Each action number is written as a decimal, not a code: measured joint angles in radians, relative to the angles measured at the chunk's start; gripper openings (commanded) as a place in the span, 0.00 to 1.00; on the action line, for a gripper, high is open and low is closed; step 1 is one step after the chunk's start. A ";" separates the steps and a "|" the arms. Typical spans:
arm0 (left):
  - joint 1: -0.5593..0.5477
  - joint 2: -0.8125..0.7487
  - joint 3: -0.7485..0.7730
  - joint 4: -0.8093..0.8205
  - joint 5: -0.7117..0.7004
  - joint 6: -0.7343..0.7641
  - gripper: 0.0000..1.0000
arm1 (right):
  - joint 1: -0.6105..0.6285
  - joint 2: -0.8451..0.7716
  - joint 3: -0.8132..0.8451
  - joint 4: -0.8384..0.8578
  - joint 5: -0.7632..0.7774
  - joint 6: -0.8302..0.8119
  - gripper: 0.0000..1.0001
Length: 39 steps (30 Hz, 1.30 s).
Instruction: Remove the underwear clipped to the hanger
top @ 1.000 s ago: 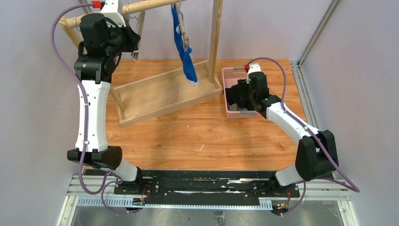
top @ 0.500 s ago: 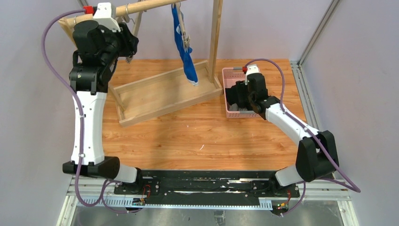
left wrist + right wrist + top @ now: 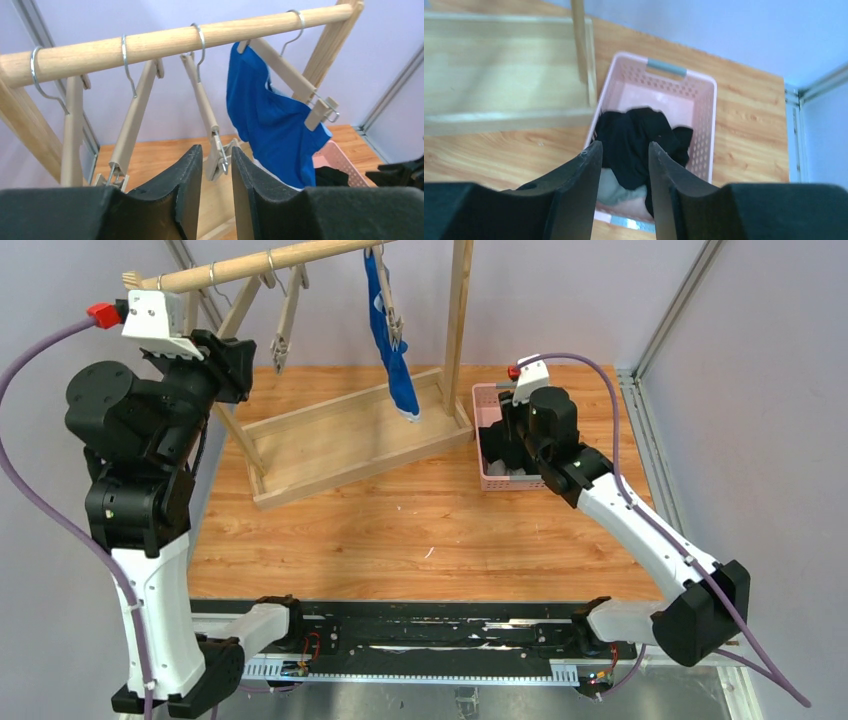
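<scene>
Wooden table (image 3: 420, 530): rack frame (image 3: 330, 445), pink basket (image 3: 707, 120)

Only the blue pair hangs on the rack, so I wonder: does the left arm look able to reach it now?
Probably yes: the left gripper faces the rail, and the blue underwear hangs uncovered to its right, though an empty hanger dangles straight ahead.

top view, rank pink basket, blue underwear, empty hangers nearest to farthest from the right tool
1. pink basket, directly beneath the right tool.
2. blue underwear, hanging from the rail, off to the tool's left.
3. empty hangers, farther left along the same rail.
</scene>
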 measured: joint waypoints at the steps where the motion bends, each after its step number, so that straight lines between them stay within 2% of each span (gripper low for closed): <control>1: 0.000 -0.010 -0.001 0.000 0.014 -0.001 0.33 | 0.006 -0.003 0.016 0.004 -0.005 -0.002 0.31; 4: -0.021 -0.016 0.005 0.008 0.055 -0.007 0.32 | 0.021 -0.002 0.065 0.026 -0.026 0.000 0.26; 8: -0.139 0.034 0.044 0.008 0.060 -0.002 0.33 | 0.035 0.021 0.110 0.061 -0.050 0.009 0.18; 11: -0.250 0.109 0.103 0.008 0.039 0.010 0.35 | 0.068 0.064 0.146 0.090 -0.061 0.017 0.13; 16: -0.343 0.249 0.178 0.027 0.020 0.016 0.34 | 0.132 0.139 0.182 0.137 -0.071 0.021 0.10; 27: -0.358 0.334 0.111 0.225 -0.027 0.005 0.48 | 0.208 0.180 0.181 0.223 -0.083 0.019 0.06; 32: -0.358 0.357 0.111 0.327 -0.030 -0.023 0.48 | 0.235 0.185 0.181 0.238 -0.087 0.000 0.01; 39: -0.359 0.422 0.113 0.382 -0.055 -0.040 0.48 | 0.298 0.212 0.181 0.295 -0.091 -0.036 0.01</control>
